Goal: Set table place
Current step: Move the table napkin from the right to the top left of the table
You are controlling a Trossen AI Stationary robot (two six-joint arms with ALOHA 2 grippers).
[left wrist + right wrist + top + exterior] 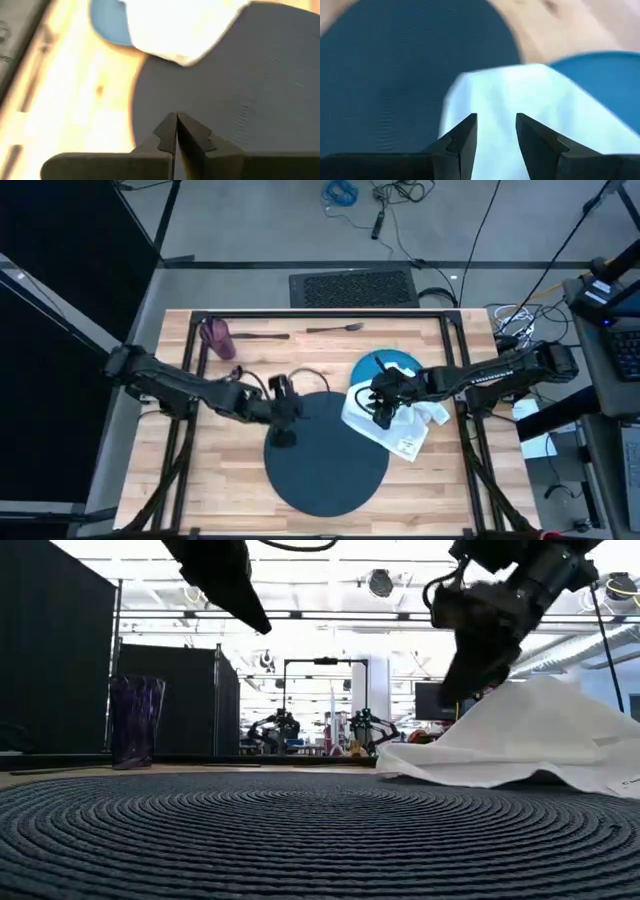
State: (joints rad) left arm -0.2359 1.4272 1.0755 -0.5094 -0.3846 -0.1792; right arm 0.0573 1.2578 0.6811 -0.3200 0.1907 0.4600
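Above the napkin [520,120], right gripper [496,131] spread; left gripper [176,131] pressed together; overhead and left wrist show fork [335,328].

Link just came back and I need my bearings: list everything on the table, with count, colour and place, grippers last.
table: one, pale wood, black frame.
mat: one, dark blue, round, near centre.
plate: one, bright blue, right of centre, mostly under the napkin.
napkin: one, white, over the plate and the mat's right edge.
cup: one, purple, standing at far left.
fork: one, metal, far edge.
utensil: one, dark, beside the cup; type unclear.
left gripper: shut, over the mat's far-left edge.
right gripper: open, above the napkin.
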